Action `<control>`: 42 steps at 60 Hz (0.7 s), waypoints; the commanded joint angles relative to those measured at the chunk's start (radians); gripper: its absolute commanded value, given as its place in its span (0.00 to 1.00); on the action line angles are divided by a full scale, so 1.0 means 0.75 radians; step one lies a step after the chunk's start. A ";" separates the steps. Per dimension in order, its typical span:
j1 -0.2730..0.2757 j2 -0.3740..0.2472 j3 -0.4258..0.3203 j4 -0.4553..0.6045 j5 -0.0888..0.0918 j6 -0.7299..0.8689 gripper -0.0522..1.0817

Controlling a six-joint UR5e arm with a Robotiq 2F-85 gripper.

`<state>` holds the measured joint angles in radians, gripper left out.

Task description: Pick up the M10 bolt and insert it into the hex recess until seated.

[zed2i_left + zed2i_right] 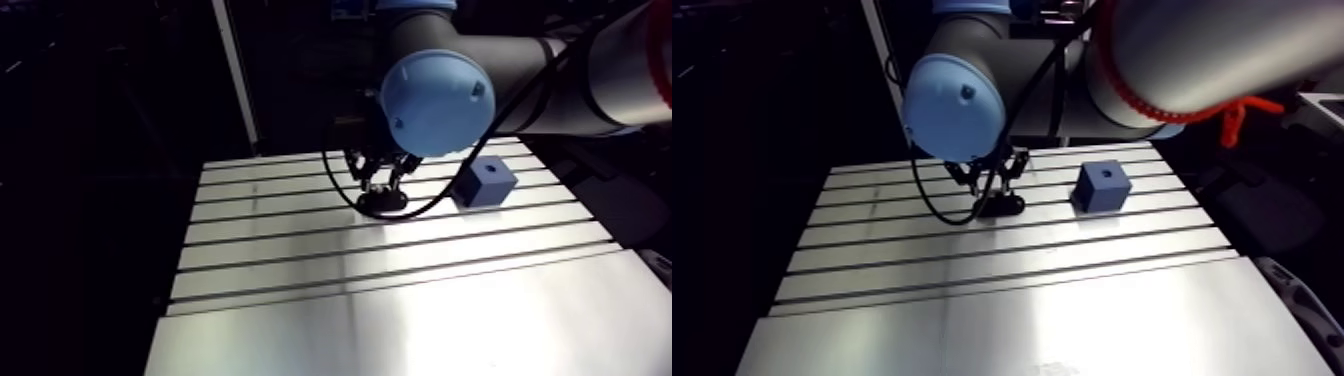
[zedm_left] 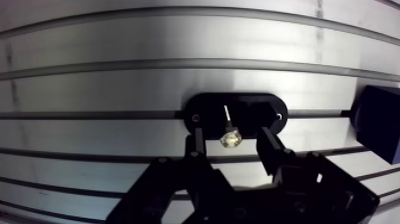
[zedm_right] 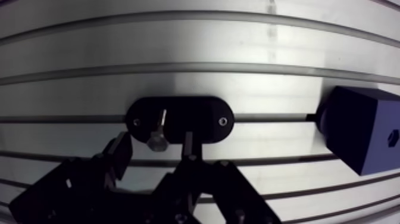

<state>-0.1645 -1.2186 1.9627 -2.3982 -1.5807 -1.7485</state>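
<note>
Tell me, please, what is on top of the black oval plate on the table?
A small silver hex-head bolt rests on the black oval plate, between the open fingers. The slotted aluminium table under the plate is in plain view around it.

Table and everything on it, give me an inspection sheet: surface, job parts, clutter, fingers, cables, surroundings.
Surface: slotted metal table.
Job's things: bolt on a black oval holder; blue cube with a hole in its top stands beside the holder, apart from it.
Clutter: nothing seen.
Fingers: open, one on each side of the bolt's head, not touching it.
Cables: nothing seen beyond the arm's own.
Surroundings: dark room, an upright metal post behind the table, a chair at the right.
</note>
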 commanded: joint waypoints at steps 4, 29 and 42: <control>-0.002 0.000 0.000 0.000 0.000 0.001 0.44; -0.002 0.002 0.004 -0.021 0.002 -0.003 0.47; -0.003 0.008 0.004 -0.021 0.002 -0.003 0.48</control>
<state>-0.1658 -1.2169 1.9655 -2.4132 -1.5796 -1.7509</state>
